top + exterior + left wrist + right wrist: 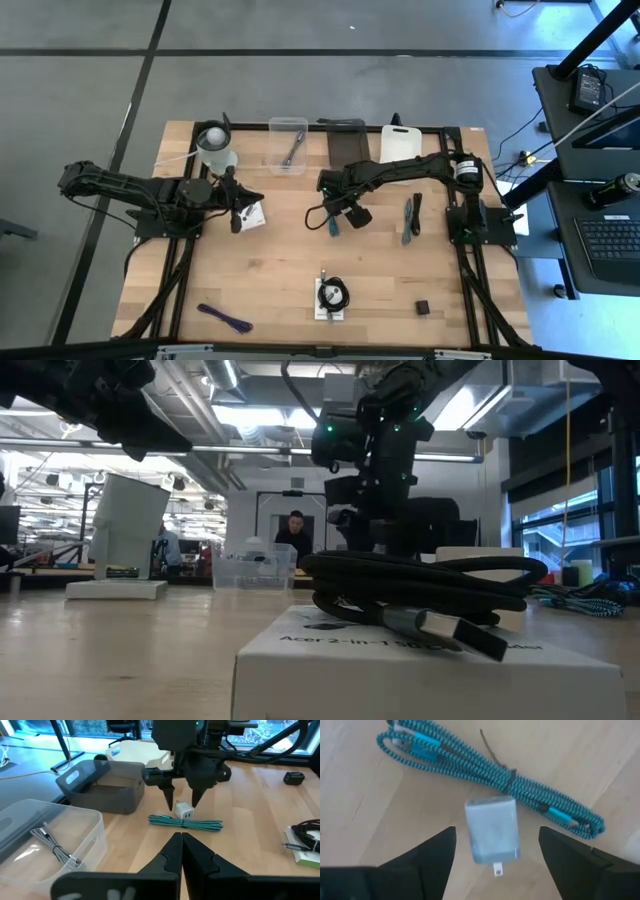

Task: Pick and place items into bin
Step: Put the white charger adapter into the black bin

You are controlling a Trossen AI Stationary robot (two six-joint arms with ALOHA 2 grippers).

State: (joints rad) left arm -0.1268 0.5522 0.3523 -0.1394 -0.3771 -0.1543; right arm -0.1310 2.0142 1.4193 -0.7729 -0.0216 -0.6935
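A small white charger plug [492,836] lies on the wooden table beside a bundled teal cable [490,775]. My right gripper [497,832] hangs open just above the plug, pointing down, one finger on either side of it, touching nothing. The left wrist view shows the same gripper [183,800] over the plug [184,812] and the cable [186,823]. My left gripper [237,215] waits shut at the table's left, over a white card [253,214]. A black coiled cable [332,295] lies on a white box near the front edge.
Along the far edge stand a clear bin [288,145] holding a grey cable [55,847], a dark grey bin [345,138] and a white tray [400,143]. A second teal bundle [410,218], a purple strap [225,317] and a black cube [423,307] lie on the table.
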